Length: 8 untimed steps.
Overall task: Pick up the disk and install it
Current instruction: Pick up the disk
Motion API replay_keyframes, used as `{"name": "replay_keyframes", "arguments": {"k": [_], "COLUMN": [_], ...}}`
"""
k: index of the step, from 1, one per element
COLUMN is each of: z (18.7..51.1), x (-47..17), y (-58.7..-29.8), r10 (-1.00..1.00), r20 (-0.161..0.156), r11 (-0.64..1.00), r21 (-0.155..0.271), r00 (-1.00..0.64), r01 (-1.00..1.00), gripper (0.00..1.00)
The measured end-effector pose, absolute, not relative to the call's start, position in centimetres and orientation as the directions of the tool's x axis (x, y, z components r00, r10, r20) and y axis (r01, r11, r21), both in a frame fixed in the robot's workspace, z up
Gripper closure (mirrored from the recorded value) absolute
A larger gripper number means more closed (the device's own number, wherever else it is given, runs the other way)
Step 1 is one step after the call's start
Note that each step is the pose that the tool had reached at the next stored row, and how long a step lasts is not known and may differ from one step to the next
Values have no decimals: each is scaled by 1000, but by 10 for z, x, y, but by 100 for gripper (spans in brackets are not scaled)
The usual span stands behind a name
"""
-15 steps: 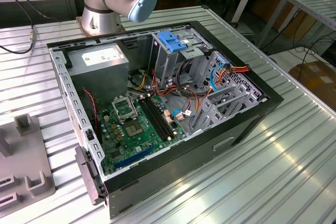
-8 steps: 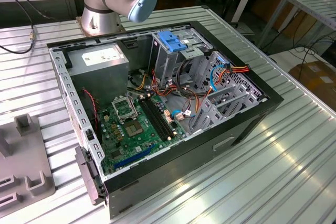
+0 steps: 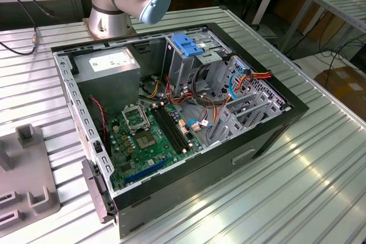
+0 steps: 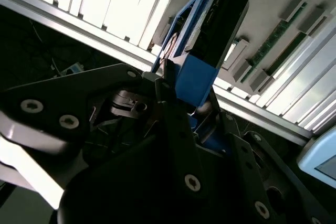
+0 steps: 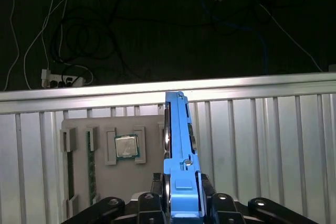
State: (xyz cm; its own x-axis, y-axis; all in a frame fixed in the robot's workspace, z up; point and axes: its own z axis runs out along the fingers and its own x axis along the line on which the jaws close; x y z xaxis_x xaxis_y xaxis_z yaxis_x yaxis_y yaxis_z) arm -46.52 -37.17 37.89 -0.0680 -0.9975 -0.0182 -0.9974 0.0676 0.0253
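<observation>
Blue plastic is most of what I see of the disk (image 5: 178, 145). Its carrier rail faces the first wrist view edge-on, with a thin dark sliver of the body beside it. In the second wrist view the disk (image 4: 195, 80) shows a blue end block and a black flank.

The grey tray (image 5: 149, 182) on the slatted table (image 5: 273, 150) holds a processor chip (image 5: 126, 147) in a square recess and a memory stick (image 5: 90, 167) in a narrow slot. In the exterior view the open computer case (image 3: 274, 132) holds a motherboard (image 3: 148, 141), a power supply (image 3: 108, 64), loose cables (image 3: 206, 78) and a metal drive cage (image 3: 182, 70) topped by a blue latch (image 3: 187, 44).

My gripper (image 5: 181, 211) pinches the disk, with fingers (image 5: 220, 205) pressed on its two flat sides. The disk juts out past my fingertips, near the tray's edge.
</observation>
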Motion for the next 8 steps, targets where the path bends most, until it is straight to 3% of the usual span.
{"name": "replay_keyframes", "arguments": {"k": [8], "z": [419], "x": [-465], "y": [-372], "r10": [-998], "r20": [-18], "r11": [68], "r21": [30], "r00": [-68], "r01": [-997], "gripper": [63]}}
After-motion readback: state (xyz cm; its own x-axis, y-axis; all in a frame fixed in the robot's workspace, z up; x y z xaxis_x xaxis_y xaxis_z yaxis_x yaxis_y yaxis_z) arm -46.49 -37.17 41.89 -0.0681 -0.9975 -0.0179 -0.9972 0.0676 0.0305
